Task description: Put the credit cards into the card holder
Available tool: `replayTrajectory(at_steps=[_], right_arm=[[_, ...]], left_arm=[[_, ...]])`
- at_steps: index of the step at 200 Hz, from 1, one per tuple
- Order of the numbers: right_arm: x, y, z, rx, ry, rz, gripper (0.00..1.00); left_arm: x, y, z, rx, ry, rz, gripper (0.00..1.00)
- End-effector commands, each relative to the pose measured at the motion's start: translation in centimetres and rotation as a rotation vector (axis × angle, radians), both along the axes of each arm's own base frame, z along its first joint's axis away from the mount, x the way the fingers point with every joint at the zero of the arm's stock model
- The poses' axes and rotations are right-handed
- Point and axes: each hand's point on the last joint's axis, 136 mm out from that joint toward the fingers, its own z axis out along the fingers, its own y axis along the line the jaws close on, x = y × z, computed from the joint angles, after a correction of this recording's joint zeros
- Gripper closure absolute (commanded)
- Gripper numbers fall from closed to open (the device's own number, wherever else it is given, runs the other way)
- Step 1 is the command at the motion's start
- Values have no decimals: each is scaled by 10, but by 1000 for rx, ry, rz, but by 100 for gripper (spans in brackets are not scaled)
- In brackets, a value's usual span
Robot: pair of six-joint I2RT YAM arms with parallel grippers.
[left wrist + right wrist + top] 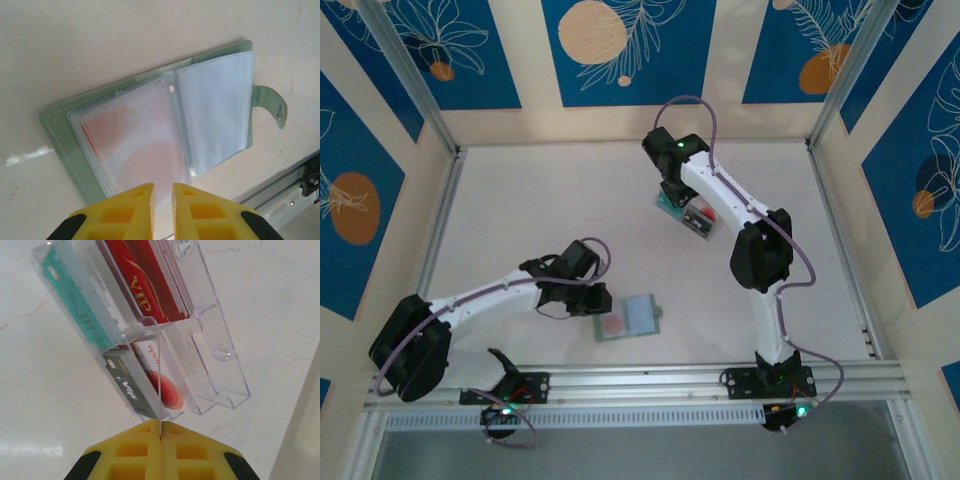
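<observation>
Left gripper (pixel 163 200), jaws barely parted and empty, hovers over open card holder (pixel 60 142); right gripper (pixel 161 432) pinches thin card above clear box (pixel 225 375).

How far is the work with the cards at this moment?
Done: the card holder lies open, and a reddish card seems to sit inside it. In hand: the right gripper is shut on a thin card lifted from the clear box. To do: the other credit cards, red, teal, white and dark, are in that box.
</observation>
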Motion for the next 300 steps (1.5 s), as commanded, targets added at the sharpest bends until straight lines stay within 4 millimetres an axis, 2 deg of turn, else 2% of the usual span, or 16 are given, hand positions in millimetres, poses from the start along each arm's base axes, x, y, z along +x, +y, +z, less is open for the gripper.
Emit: replayTrajectory(at_steps=[1, 28, 89, 127, 155, 195, 232, 276, 300], right_arm=[[-22, 12, 36, 29, -61, 16, 100], [-56, 30, 34, 159, -35, 24, 100], [-146, 72, 11, 774, 106, -3, 100], [-185, 91, -9, 971, 195, 13, 100], [-202, 102, -14, 1089, 238, 34, 100], [-219, 114, -33, 1175, 302, 51, 100], [-226, 122, -49, 1220, 352, 57, 100], [-232, 135, -63, 1248, 418, 75, 100], [-235, 136, -79, 1216, 444, 62, 100]], left_arm=[[-2, 5, 3, 26, 2, -28, 84], [-1, -4, 2, 11, 10, -47, 84], [-3, -17, -14, 20, 51, -86, 84], [-5, -13, -28, 72, 71, -91, 85], [-6, 0, -39, 147, 77, -77, 86], [-11, 19, -53, 227, 90, -43, 87], [-11, 31, -57, 261, 94, -10, 87], [-14, 35, -61, 269, 106, -1, 87], [-17, 37, -65, 272, 116, 2, 87]])
